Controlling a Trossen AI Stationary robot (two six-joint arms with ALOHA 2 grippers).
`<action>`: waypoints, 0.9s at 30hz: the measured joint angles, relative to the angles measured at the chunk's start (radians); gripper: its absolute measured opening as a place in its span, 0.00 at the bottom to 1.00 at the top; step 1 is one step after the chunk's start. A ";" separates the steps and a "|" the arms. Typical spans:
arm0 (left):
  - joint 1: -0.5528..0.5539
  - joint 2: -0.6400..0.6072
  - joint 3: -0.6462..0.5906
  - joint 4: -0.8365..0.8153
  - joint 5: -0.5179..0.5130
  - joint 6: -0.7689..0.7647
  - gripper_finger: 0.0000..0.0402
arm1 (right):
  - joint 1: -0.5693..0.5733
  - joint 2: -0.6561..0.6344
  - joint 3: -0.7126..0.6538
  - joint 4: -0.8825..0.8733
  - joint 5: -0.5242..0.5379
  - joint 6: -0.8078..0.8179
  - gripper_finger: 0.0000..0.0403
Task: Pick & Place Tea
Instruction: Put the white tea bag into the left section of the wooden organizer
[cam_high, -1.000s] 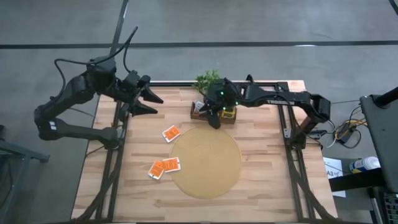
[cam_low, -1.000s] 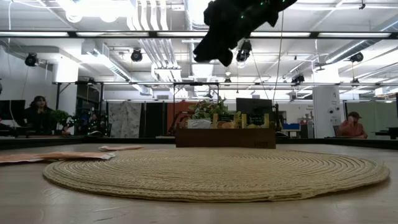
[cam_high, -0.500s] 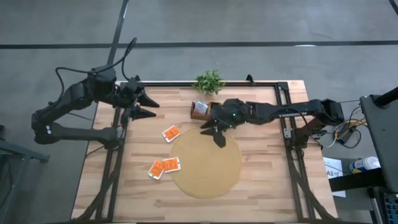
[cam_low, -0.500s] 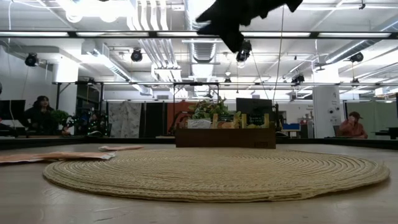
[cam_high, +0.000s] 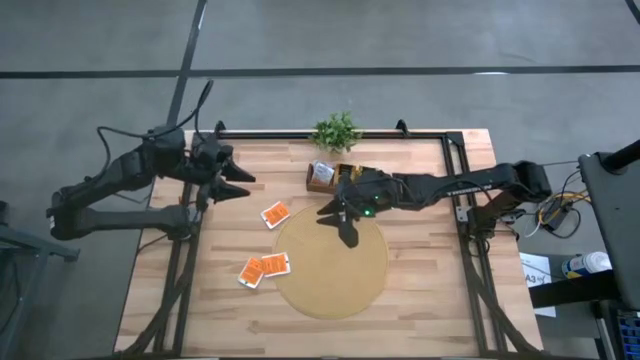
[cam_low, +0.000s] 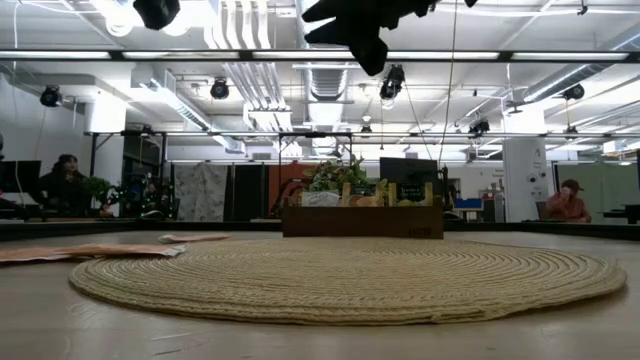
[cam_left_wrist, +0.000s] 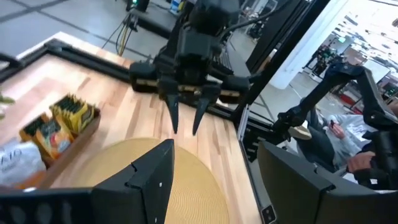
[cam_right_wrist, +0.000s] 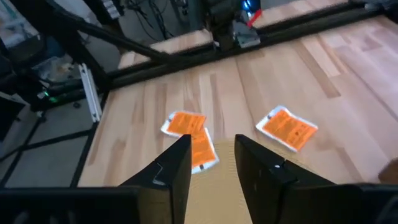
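Note:
Three orange-red tea packets lie flat on the table left of the round mat (cam_high: 330, 262): one (cam_high: 275, 214) apart, two (cam_high: 264, 268) overlapping. More tea, yellow packets (cam_left_wrist: 73, 113), stands in the wooden box (cam_high: 322, 182) at the back. My right gripper (cam_high: 337, 224) hangs open above the mat's far part, nothing between its fingers (cam_right_wrist: 179, 163). My left gripper (cam_high: 243, 186) is open over the table's far left, above the wood.
A small green plant (cam_high: 337, 130) stands behind the box at the far edge. A black frame rail (cam_high: 330, 134) runs along the table's far side and down both flanks. Bare wood lies right of the mat (cam_high: 430, 260).
My right gripper has swung from above the box toward the near edge, out over the mat's far part, turning its fingers toward the left. My left gripper has sunk and drawn a little toward the near edge, staying open. The packets have not moved.

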 joint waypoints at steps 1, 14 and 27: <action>0.000 -0.004 -0.012 0.000 -0.002 -0.008 0.56 | 0.000 0.006 0.002 -0.010 0.000 0.000 0.29; -0.001 0.029 -0.094 -0.019 -0.022 -0.056 0.56 | 0.003 0.019 0.031 -0.062 -0.001 0.001 0.26; -0.041 0.052 -0.063 -0.374 -0.145 0.377 0.56 | 0.013 -0.038 0.031 -0.199 0.000 0.004 0.21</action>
